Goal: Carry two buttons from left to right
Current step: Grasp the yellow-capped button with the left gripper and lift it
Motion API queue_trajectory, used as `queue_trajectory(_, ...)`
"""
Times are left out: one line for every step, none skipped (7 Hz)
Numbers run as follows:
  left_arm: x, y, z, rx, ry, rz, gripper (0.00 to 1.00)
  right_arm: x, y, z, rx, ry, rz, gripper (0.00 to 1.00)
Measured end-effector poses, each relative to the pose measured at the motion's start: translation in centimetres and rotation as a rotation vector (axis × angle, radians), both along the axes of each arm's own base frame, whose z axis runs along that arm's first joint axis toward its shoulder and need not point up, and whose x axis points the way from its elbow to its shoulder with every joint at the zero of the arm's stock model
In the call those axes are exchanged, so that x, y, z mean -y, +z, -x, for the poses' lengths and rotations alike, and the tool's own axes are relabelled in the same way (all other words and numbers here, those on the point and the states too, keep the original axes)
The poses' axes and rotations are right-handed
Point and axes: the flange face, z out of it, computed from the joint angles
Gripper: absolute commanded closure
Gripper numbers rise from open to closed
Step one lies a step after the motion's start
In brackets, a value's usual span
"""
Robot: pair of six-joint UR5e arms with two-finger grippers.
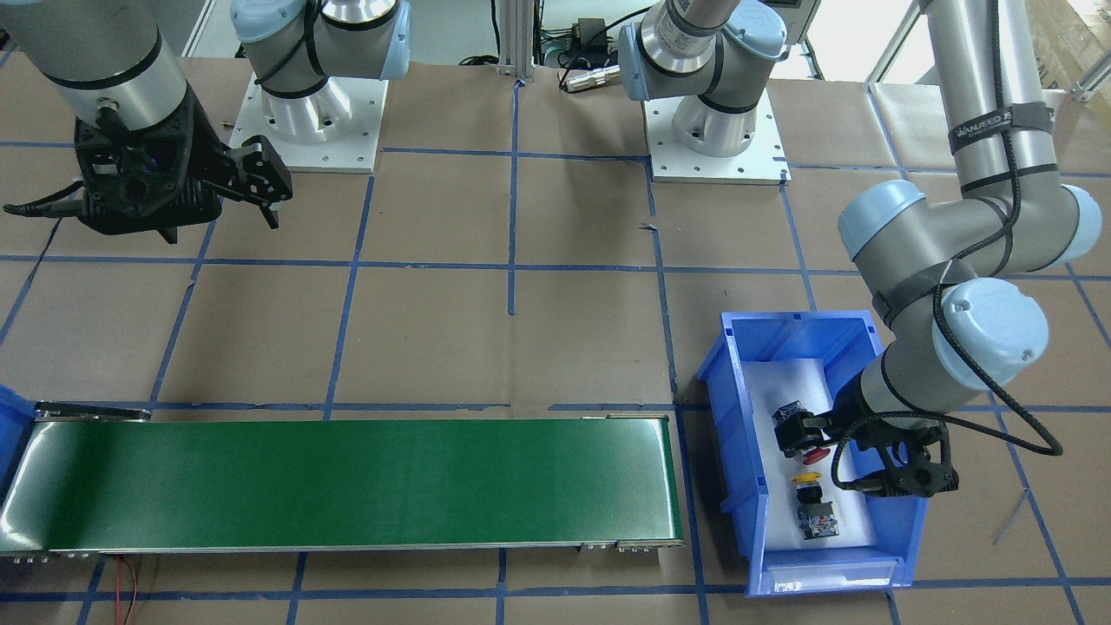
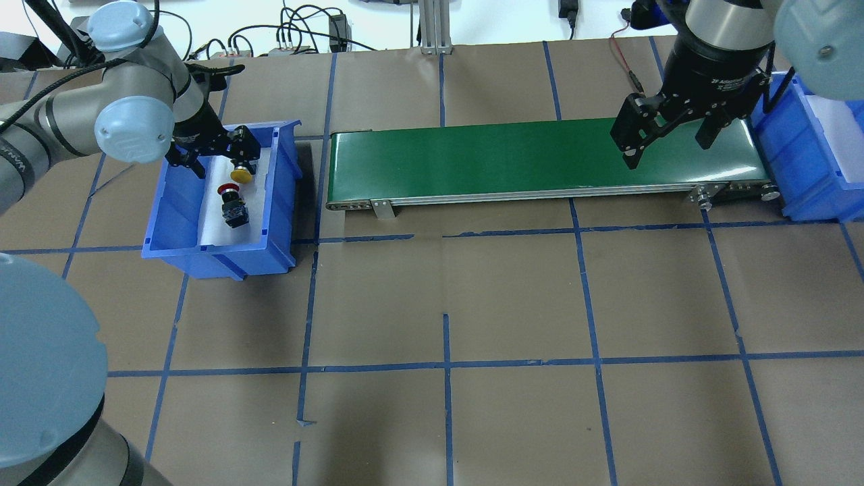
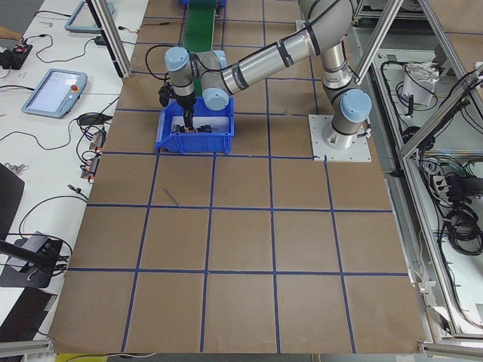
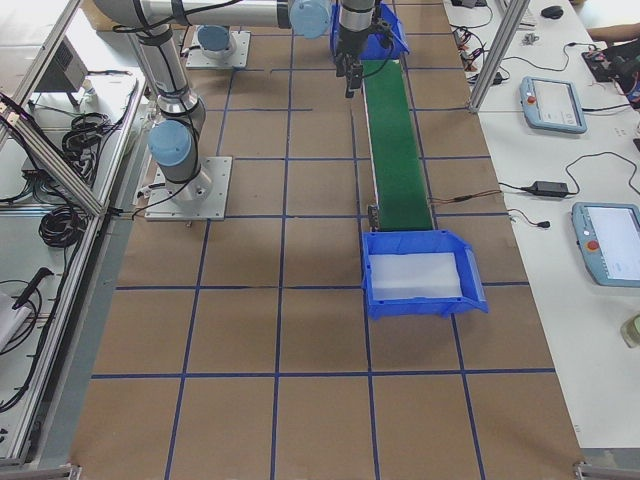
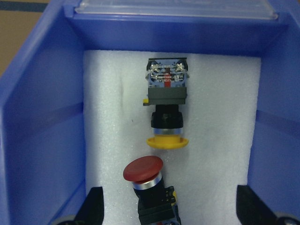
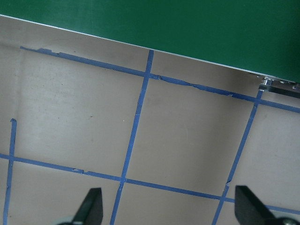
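Status: nothing delivered yet. Both buttons lie on the white foam in the left bin (image 5: 42, 117), at the 9 o'clock end of the belt (image 2: 540, 155) in the overhead view. In the left wrist view the red button (image 5: 143, 171) lies cap-first toward 12 o'clock. The yellow button (image 5: 167, 117) is just beyond it at 12 o'clock, cap toward the red cap, the two caps near but apart, its contact block at the far end. The left gripper (image 5: 171, 201) is down inside the bin with its jaws spread wide and holding nothing. The red button's black body sits between the fingers (image 5: 93, 206), clear of both. Judged step: lining up for the first pick, on red. The right gripper (image 2: 668, 150) hangs above the bare table beside the belt's 3 o'clock end, jaws also wide apart and holding nothing. The right bin (image 4: 420, 306) shows only its white liner, and the belt carries no part. Left to do, as I read it: close on red, lift it out and get it across to the right side, presumably by way of the belt, then repeat for yellow. Watch: the caps lie close, so the grasp could nudge the yellow one.
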Motion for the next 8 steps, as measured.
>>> queue_trajectory(0.6,-0.6,-0.2,0.001,-0.006,0.003,0.00,0.0,0.0,0.0,0.000,0.000,0.000,0.00)
queue_trajectory(1.3,-1.3,-0.5,0.002,-0.011,0.010,0.00,0.0,0.0,0.0,0.000,0.000,0.001,0.00)
queue_trajectory(1.9,-2.2,-0.7,0.003,-0.015,0.018,0.00,0.0,0.0,0.0,0.001,0.001,0.001,0.00)
queue_trajectory(2.3,-2.8,-0.7,0.004,-0.017,0.024,0.00,0.0,0.1,0.0,0.001,0.001,0.002,0.00)
queue_trajectory(2.5,-3.2,-0.8,0.004,-0.017,0.026,0.04,0.0,0.1,0.0,0.000,0.001,0.001,0.00)
queue_trajectory(2.7,-3.6,-0.8,0.004,-0.018,0.025,0.25,0.0,0.0,0.0,0.000,0.001,0.001,0.00)
queue_trajectory(2.8,-4.0,-0.8,0.004,-0.014,0.024,0.46,0.0,0.0,0.0,0.000,0.001,0.000,0.00)
queue_trajectory(2.9,-4.3,-0.7,0.005,-0.008,0.025,0.60,0.0,0.0,0.0,0.000,0.002,0.001,0.00)
